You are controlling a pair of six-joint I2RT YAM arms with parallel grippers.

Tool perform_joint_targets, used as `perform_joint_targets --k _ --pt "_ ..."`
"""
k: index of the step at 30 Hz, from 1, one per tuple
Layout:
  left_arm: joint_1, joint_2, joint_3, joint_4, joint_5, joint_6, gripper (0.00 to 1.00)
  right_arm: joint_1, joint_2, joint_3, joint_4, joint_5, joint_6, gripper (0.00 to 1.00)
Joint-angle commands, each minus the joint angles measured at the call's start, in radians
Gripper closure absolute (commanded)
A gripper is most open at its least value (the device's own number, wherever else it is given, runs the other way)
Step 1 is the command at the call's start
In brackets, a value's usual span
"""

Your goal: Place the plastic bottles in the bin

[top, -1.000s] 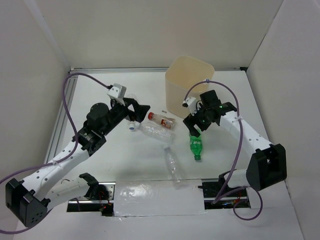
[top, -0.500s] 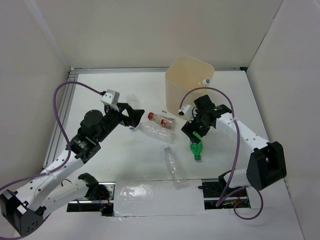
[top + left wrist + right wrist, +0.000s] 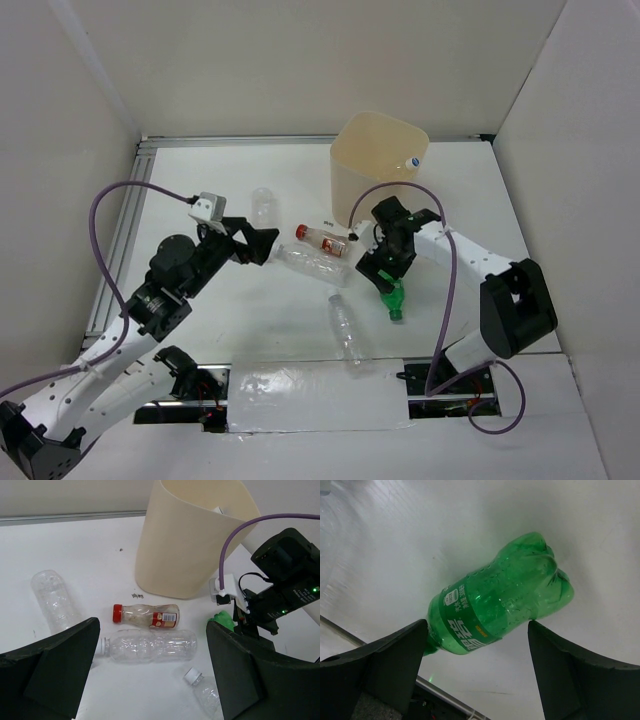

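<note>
Straddles the green bottle (image 3: 495, 605) with the right gripper (image 3: 477, 632), jaws wide apart. Holds the left gripper (image 3: 152, 630) fully spread, gripping nothing.

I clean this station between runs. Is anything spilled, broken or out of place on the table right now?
Only a small cluster of dark specks on the table, close by the foot of the bin; it looks like debris. The bottles lie on their sides, but no liquid shows.
</note>
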Motion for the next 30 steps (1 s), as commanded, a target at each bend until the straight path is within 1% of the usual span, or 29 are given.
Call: perform_joint_targets --k 1,7,11,15,17,19,21,22,24,25,26,28,29,30 --pt "-0.006 -0.038 -0.008 0.018 -0.021 -0.007 0.00 0.021 0.030 0.035 0.000 0.027 0.025 0.13" --pt "-0.006 -0.073 -0.036 -0.001 -0.043 0.002 0.00 0.040 0.030 -0.031 0.032 0.095 -0.005 0.13" --pt "-0.006 -0.073 -0.046 -0.001 -0.043 0.002 0.00 0.040 0.039 -0.076 0.066 0.104 -0.025 0.13" --pt "-0.006 -0.039 -0.057 0.009 -0.061 -0.007 0.00 0.061 0.064 -0.103 0.101 0.113 -0.045 0.13" --pt "-0.006 -0.021 -0.068 0.009 -0.092 -0.021 0.00 0.061 0.077 -0.103 0.122 0.101 -0.045 0.15" --pt "0.007 0.026 -0.059 -0.031 -0.124 -0.053 0.00 0.061 0.087 -0.103 0.135 0.082 -0.067 0.28" --pt "0.031 0.056 -0.050 -0.042 -0.147 -0.073 0.00 0.061 0.077 -0.126 0.146 0.069 -0.084 0.44" --pt "0.052 0.071 -0.049 -0.053 -0.167 -0.085 0.00 0.061 0.058 -0.135 0.155 0.056 -0.106 0.57" --pt "0.083 0.111 -0.024 -0.065 -0.179 -0.099 0.00 0.061 0.009 -0.148 0.155 0.044 -0.133 0.69" --pt "0.136 0.179 0.001 -0.079 -0.179 -0.099 0.00 0.061 -0.033 -0.148 0.127 0.012 -0.186 0.81" --pt "0.137 0.180 0.016 -0.079 -0.179 -0.099 0.00 0.051 -0.057 -0.148 0.127 0.012 -0.186 0.83" --pt "0.175 0.227 0.041 -0.083 -0.141 -0.099 0.00 0.038 -0.116 -0.102 0.058 -0.045 -0.234 0.89" --pt "0.207 0.278 0.068 -0.083 -0.127 -0.087 0.00 0.029 -0.178 -0.079 0.031 -0.116 -0.289 0.91" --pt "0.223 0.307 0.084 -0.083 -0.115 -0.087 0.00 0.029 -0.209 -0.030 -0.023 -0.155 -0.314 0.91"
